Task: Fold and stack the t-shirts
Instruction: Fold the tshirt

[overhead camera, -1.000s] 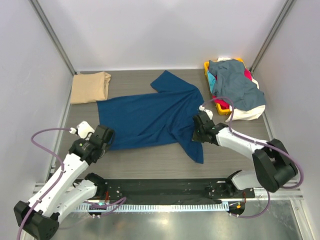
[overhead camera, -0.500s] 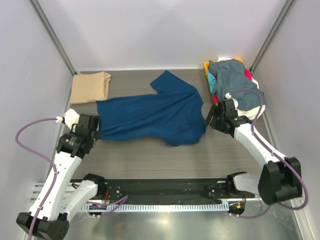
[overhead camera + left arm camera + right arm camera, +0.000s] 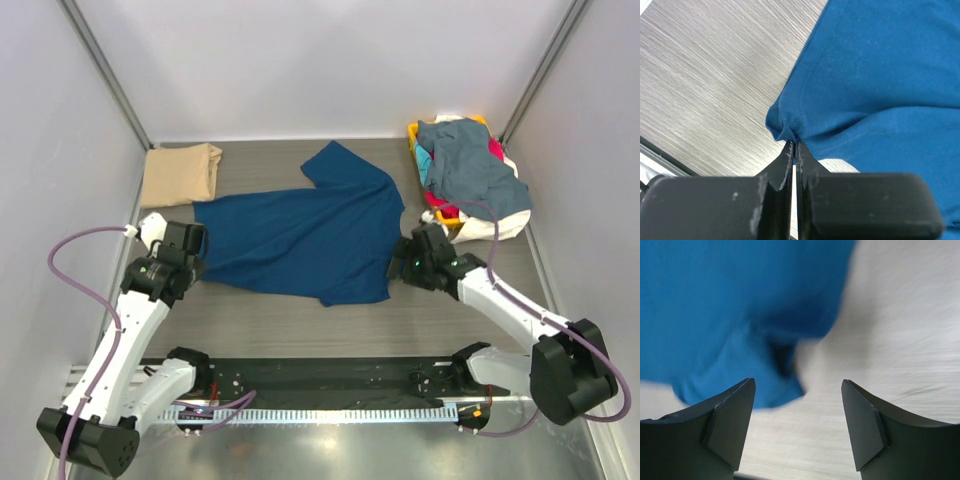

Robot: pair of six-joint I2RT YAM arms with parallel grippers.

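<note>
Right jaws now apart beside navy t-shirt [image 3: 300, 240], right side folded

Readable text: none is showing in any view.
navy blue t-shirt [image 3: 300, 240]: it is lying with plain cloth facing up, and no lettering is showing on it.
base rail [image 3: 330, 385]: its small details are appearing too tiny to read.

Pale walls [image 3: 300, 60] enclose a grey woodgrain table [image 3: 300, 325]
</note>
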